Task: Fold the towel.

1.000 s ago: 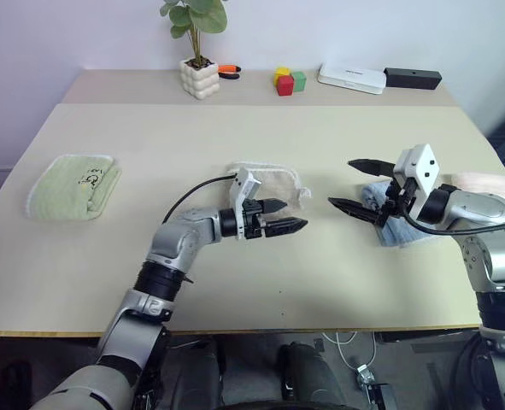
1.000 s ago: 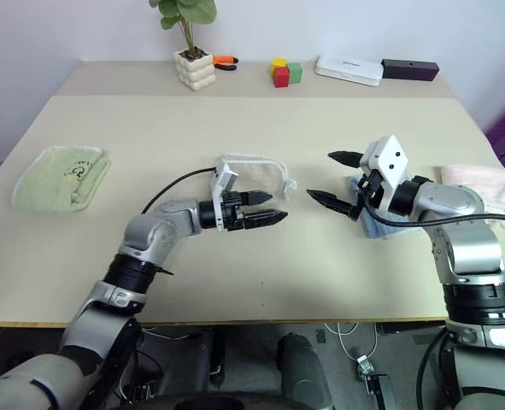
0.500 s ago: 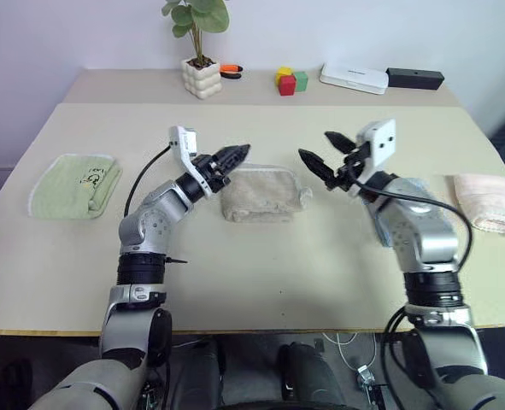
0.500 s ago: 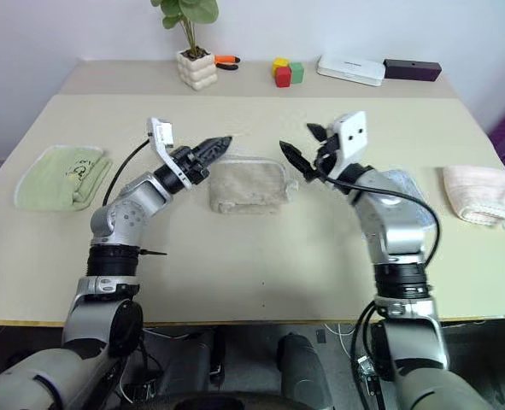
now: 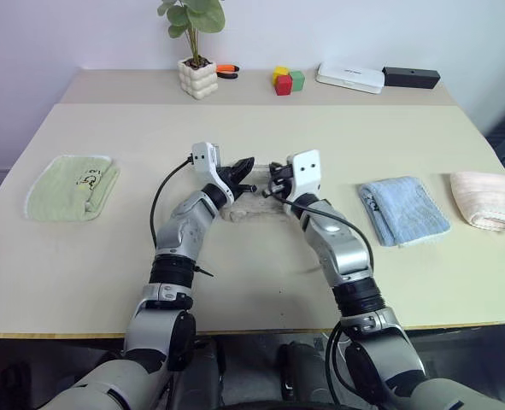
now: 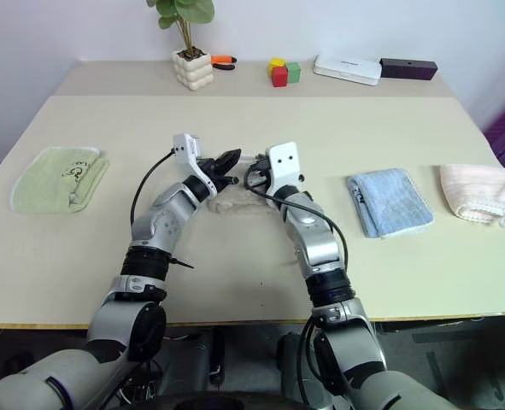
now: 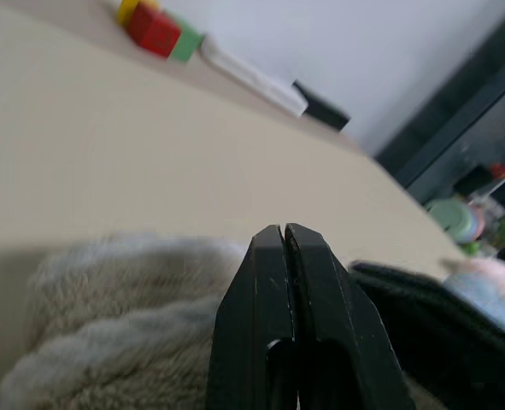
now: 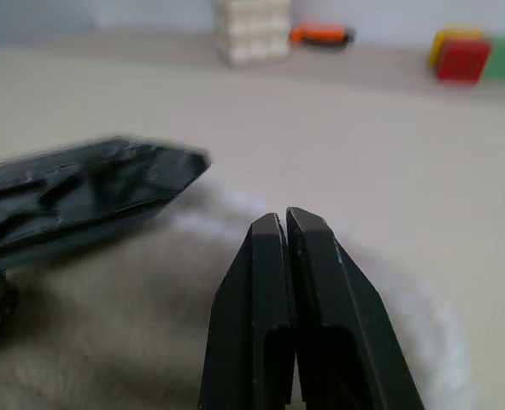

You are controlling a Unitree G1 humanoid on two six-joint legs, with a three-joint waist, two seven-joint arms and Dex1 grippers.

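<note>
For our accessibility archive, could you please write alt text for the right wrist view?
The right gripper's two black fingers are shut together above the fluffy beige terry cloth towel, with the left gripper reaching in beside them. Beyond, on the tan table, stand blurred red and green blocks.

I have swung both claws in from either side until they meet over the towel at mid-counter. The left claw and right claw, spread wide a second ago, now have their fingers pressed together, tips nearly touching.
</note>
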